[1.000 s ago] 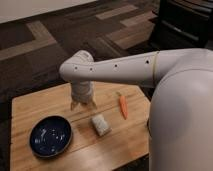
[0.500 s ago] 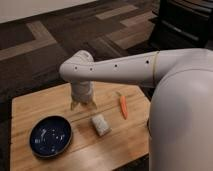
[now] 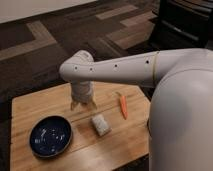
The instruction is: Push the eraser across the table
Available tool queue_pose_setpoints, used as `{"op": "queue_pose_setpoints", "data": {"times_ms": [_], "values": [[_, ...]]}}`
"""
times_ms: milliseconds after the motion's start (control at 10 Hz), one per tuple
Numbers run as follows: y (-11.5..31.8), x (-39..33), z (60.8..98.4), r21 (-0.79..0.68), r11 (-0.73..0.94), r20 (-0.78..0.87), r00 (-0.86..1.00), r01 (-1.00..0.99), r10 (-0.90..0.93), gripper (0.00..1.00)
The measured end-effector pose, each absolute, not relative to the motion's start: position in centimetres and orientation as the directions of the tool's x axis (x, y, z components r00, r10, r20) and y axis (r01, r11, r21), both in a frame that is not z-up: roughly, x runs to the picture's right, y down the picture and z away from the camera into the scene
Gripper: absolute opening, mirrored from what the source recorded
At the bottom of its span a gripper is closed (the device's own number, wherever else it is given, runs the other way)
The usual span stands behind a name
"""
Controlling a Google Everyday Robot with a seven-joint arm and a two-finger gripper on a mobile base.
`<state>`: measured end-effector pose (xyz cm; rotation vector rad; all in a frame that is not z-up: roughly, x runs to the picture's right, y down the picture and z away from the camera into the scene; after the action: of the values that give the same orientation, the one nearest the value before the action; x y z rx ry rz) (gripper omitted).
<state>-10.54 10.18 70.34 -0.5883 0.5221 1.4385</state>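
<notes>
The light-brown wooden table fills the lower left of the camera view. My gripper points straight down near the table's middle, its tips well above the wood. The white arm reaches in from the right. The black eraser is not visible; it may be hidden under the gripper or arm. An orange carrot lies to the right of the gripper. A pale grey-white speckled block lies just in front and right of the gripper.
A dark blue plate sits at the front left of the table. My white body covers the table's right end. Dark patterned carpet surrounds the table, with dark furniture at the back right.
</notes>
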Motion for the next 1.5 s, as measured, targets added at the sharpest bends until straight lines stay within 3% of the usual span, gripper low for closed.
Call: {"op": "queue_pose_setpoints", "data": {"times_ms": [600,1500], "values": [[11.8,-3.4,71.6,-0.026,-0.017,-0.637,0.003,-1.000,0.771,0.65],[19.2,15.7,73.6,-0.074,-0.044,-0.665,0.016,-0.996,0.747,0.65]]}}
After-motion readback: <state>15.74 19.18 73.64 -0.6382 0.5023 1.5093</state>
